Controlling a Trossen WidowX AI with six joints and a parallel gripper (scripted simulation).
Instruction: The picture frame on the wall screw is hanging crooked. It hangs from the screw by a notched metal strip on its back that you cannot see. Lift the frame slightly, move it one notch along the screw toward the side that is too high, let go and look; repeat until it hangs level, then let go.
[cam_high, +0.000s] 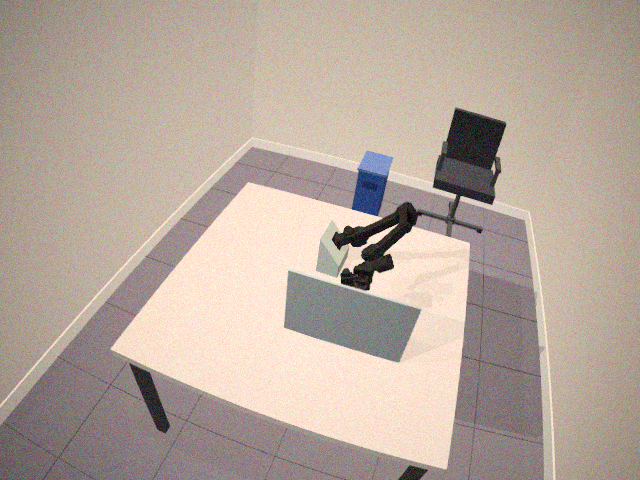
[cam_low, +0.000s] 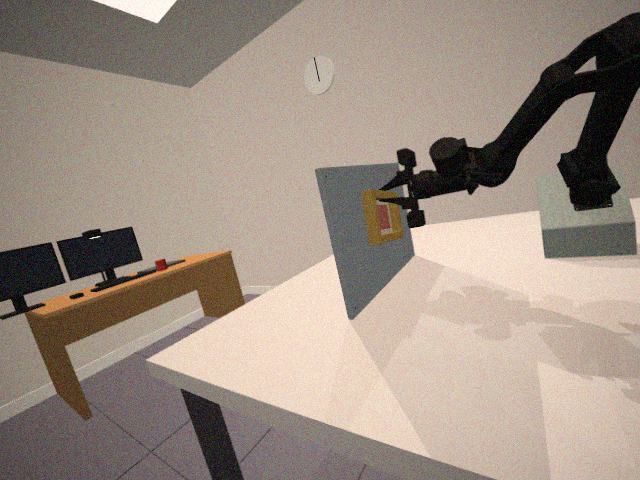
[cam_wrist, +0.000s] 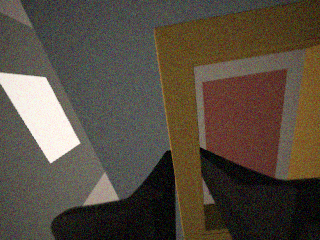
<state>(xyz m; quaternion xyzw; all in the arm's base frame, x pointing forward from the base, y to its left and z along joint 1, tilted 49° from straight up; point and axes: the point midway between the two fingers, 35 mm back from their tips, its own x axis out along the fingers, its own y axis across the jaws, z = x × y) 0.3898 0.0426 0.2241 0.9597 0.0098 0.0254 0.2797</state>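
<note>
By the white rectangular desk's (cam_high: 206, 310) (cam_low: 258, 356) right edge, top view, the black two-fingered gripper (cam_high: 355, 279) (cam_low: 379, 195) (cam_wrist: 182, 153) grasps the yellow rectangular picture frame (cam_low: 370, 224) (cam_wrist: 181, 115) by 1 bar, its upper; sideways shifting should follow that bar.

The screw is being hidden behind the picture frame (cam_low: 368, 222) (cam_wrist: 181, 125). In the wrist view, the frame's right side is being cut off by the picture's edge; part of its inner bottom is being covered by the tool (cam_low: 379, 195) (cam_wrist: 186, 151).

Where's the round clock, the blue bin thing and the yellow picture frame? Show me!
Round clock (cam_low: 324, 77): exterior view, on its white face.
Blue bin thing (cam_high: 369, 195): top view, on its front.
Yellow picture frame (cam_low: 372, 227) (cam_wrist: 181, 110): exterior and wrist views, on its side border.
</note>
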